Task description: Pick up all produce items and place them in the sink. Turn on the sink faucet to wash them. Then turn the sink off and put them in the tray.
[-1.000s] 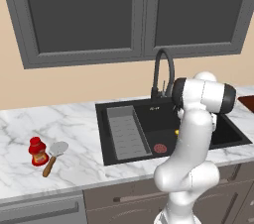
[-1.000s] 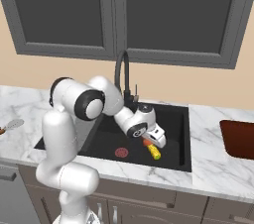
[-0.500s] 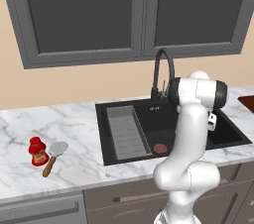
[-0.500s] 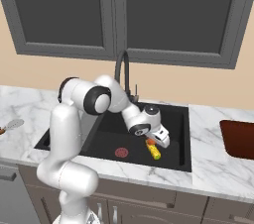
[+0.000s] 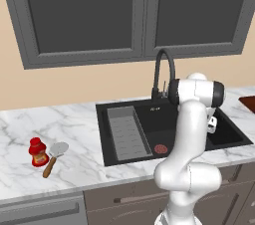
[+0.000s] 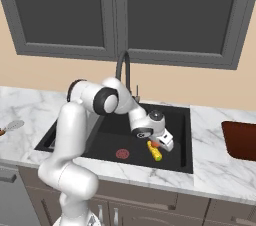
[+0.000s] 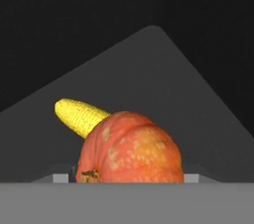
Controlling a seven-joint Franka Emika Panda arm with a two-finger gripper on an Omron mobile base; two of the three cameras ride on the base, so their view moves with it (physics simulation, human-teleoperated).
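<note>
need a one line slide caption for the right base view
Franka arm reaching into the black sink, gripper low over a yellow corn cob and an orange-red vegetable, under the gooseneck faucet.

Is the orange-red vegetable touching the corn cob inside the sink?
Cannot tell. In the hand view the orange-red vegetable overlaps the corn cob, hiding any gap. The right base view is too small to settle it.

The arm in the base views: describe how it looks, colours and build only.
The arm is glossy white, built of thick rounded segments with dark grey to black joint caps at the elbow and wrist. It ends in a small white hand, the gripper. No cables are visible.
</note>
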